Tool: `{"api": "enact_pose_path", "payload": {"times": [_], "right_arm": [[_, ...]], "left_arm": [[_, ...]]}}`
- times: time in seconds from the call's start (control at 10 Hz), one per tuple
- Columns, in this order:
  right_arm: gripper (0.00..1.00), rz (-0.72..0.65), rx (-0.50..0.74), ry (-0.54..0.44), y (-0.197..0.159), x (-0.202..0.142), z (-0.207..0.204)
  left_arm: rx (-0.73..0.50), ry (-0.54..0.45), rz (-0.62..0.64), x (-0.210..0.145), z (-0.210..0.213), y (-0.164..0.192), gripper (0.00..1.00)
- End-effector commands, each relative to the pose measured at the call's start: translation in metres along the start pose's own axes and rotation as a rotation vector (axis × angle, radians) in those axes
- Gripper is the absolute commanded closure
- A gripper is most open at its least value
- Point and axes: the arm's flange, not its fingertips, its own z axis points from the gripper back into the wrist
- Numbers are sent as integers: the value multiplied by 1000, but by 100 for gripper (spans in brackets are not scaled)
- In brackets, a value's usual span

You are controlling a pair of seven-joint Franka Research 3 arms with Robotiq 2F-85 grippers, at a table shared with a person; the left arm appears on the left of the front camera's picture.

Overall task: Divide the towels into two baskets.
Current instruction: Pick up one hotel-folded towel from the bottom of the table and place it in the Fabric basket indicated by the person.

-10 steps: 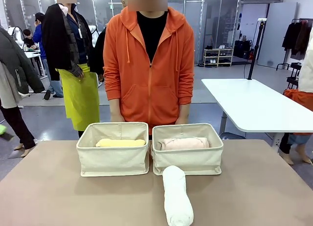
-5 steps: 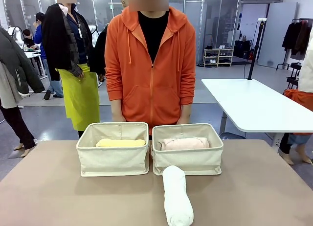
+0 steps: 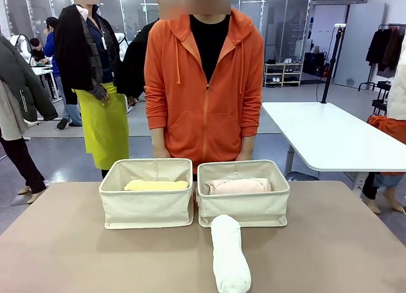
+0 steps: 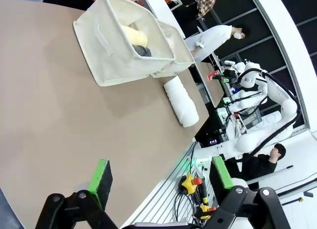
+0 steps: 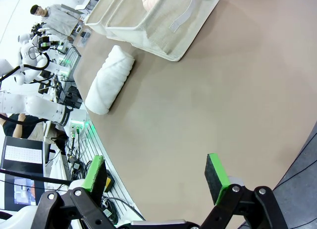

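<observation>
1. Left gripper (image 4: pixel 161 175): the jaws are spread wide with nothing between the green pads (image 4: pixel 101 177). It hangs above the beige table (image 3: pixel 63 242), well apart from both baskets.

2. Left cream canvas rectangular basket (image 3: pixel 146 209): it stands upright on the table. A pale yellow rolled terry towel (image 3: pixel 157 185) lies along its length. In the left wrist view, a dark grey rolled towel (image 4: pixel 142 51) lies against the yellow one in the same basket.

3. Person in an orange hooded jacket (image 3: pixel 204 84): standing at the far side of the table, behind both baskets. Both arms hang straight down, and the hands are hidden behind the far rims.

4. Right cream canvas rectangular basket (image 3: pixel 244 209): it stands upright, just beside the left one. A light pink rolled towel (image 3: pixel 238 186) lies along its length.

5. White rolled terry towel (image 3: pixel 229 253): it lies on the table outside the baskets. Its far end is against the near wall of the right basket, and its length runs toward the robot's side.

6. Right gripper (image 5: pixel 155 172): the jaws are spread wide and hold nothing. It hangs above the table, well apart from the white towel.
</observation>
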Motion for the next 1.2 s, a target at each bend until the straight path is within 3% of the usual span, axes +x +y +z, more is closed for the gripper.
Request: {"api": "enact_pose_path", "payload": {"times": [0.0, 1.1], "right_arm": [[0, 5, -6, -8, 3, 1, -2], [0, 5, -6, -8, 3, 1, -2]], "left_arm": [[-4, -12, -20, -1, 4, -3, 0], [-4, -12, -20, -1, 4, -3, 0]]}}
